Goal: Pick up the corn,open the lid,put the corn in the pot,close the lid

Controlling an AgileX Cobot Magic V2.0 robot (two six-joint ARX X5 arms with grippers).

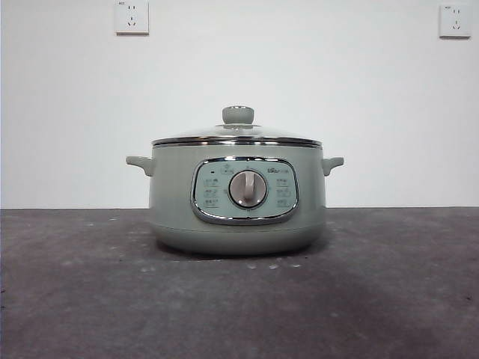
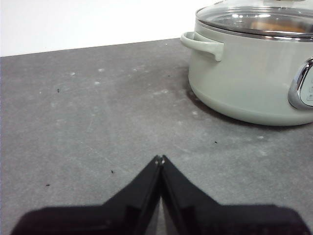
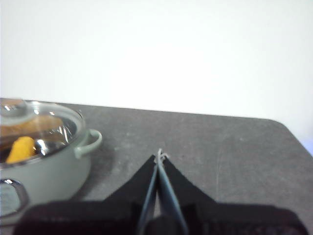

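Observation:
The sage-green pot (image 1: 238, 196) stands mid-table with the glass lid (image 1: 238, 136) seated on it, its green knob on top. Through the glass in the right wrist view, the yellow-orange corn (image 3: 20, 149) lies inside the pot (image 3: 44, 171). My left gripper (image 2: 160, 158) is shut and empty, low over the table on one side of the pot (image 2: 244, 78), near a side handle. My right gripper (image 3: 160, 155) is shut and empty too, over the table on the pot's other side. Neither arm shows in the front view.
The dark grey tabletop (image 1: 90, 299) runs around the pot. A white wall with two sockets (image 1: 131, 16) stands behind. The table's rounded far corner (image 3: 279, 125) shows in the right wrist view.

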